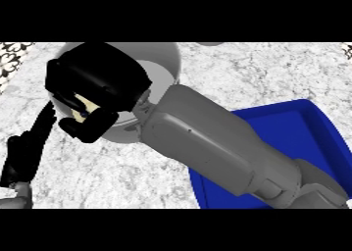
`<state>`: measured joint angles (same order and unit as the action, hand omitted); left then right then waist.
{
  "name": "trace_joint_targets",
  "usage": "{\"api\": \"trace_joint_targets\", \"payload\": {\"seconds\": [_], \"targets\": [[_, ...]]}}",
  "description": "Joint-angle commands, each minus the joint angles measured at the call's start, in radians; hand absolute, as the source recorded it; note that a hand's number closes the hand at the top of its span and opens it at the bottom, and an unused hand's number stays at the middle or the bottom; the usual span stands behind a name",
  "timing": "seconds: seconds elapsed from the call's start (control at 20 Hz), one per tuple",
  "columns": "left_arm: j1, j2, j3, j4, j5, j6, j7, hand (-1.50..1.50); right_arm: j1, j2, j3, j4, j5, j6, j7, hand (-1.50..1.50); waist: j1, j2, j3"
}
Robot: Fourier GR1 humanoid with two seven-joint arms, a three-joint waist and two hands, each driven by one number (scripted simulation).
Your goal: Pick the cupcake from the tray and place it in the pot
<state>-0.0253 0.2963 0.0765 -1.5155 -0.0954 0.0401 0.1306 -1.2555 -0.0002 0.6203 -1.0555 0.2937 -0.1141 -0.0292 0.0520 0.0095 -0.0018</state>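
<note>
Holding: right hand (91, 93), fingers curled round the cupcake (86, 109), over the pot (160, 61).
Cupcake place: at about ten o'clock in the view, inside the right hand's grasp, above the pot's left half.
Cupcake pose: only a pale cream sliver shows between the black fingers; its long axis and which way its top points cannot be told.
Pot: pale grey, round, open-mouthed, at about eleven o'clock; the hand and forearm cover most of its left and lower rim.
Right forearm: grey, running from five o'clock up to the pot, crossing the tray's left part.
Tray (319, 132): blue, raised rim, at four o'clock; its lower edge is cut off by the view and its left side is partly hidden under the forearm.
Left hand (26, 144): at eight o'clock, fingers straight and released, pointing up toward one o'clock, just left of the pot, grasping nothing.
Surface: grey-white marbled counter (265, 73).
Surroundings: patterned black-and-white strips at the upper left and upper right corners.
</note>
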Motion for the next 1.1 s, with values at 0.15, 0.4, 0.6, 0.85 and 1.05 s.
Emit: {"api": "trace_joint_targets", "payload": {"seconds": [0.15, 0.4, 0.6, 0.85, 1.05], "targets": [[-0.014, -0.008, -0.024, -0.029, -0.014, -0.010, 0.026, 0.00, -0.134, 0.000, 0.069, 0.295, -0.128, -0.078, -0.157, 1.50, 0.043, 0.009, -0.001], [-0.077, -0.008, -0.037, -0.007, -0.015, -0.026, 0.031, 0.00, -0.167, 0.000, 0.164, 0.412, -0.102, -0.160, -0.175, 1.50, 0.088, 0.023, -0.003], [-0.089, -0.029, -0.051, 0.018, -0.025, -0.018, 0.010, 0.00, -0.168, 0.000, 0.152, 0.452, -0.199, -0.102, -0.215, 1.50, 0.091, 0.029, -0.003], [-0.094, -0.016, -0.061, -0.015, -0.016, -0.048, 0.028, 0.00, -0.112, 0.000, 0.200, 0.456, -0.290, -0.071, -0.181, -1.50, 0.137, 0.032, -0.003], [-0.125, -0.029, -0.065, -0.002, -0.023, -0.037, 0.036, 0.00, -0.119, 0.000, 0.192, 0.488, -0.344, -0.051, -0.248, -1.50, 0.137, 0.039, -0.003]]}}
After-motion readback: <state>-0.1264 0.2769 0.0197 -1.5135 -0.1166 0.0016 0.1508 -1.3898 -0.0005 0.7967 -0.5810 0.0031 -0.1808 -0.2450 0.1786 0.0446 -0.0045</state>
